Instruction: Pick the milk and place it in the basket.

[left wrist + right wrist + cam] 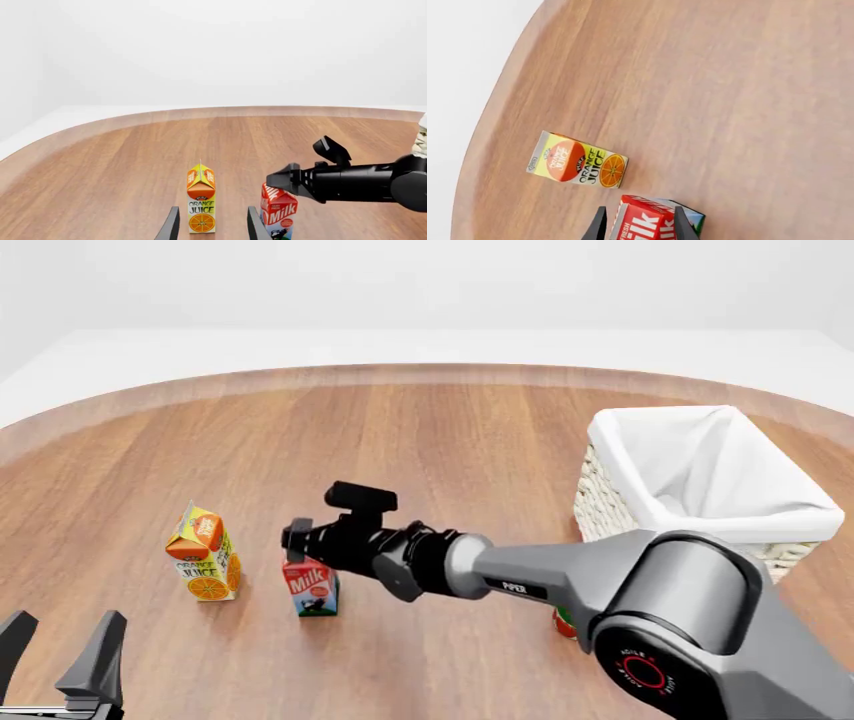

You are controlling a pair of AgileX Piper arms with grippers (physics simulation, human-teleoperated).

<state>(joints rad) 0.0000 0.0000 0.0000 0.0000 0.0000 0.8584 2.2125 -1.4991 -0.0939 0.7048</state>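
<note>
Right gripper (636, 225): I see its fingers straddling the milk (311, 589); contact unclear.
Left gripper (60, 650): spread apart, holding nothing.
Neighbour: orange juice carton (203, 554) just beside.
Basket (663, 508): well apart.

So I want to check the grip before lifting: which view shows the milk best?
The front view: the whole milk stands upright, the right gripper at its red top. The left wrist view shows most of it, its foot cropped. The right wrist view crops it between the fingers.
</note>
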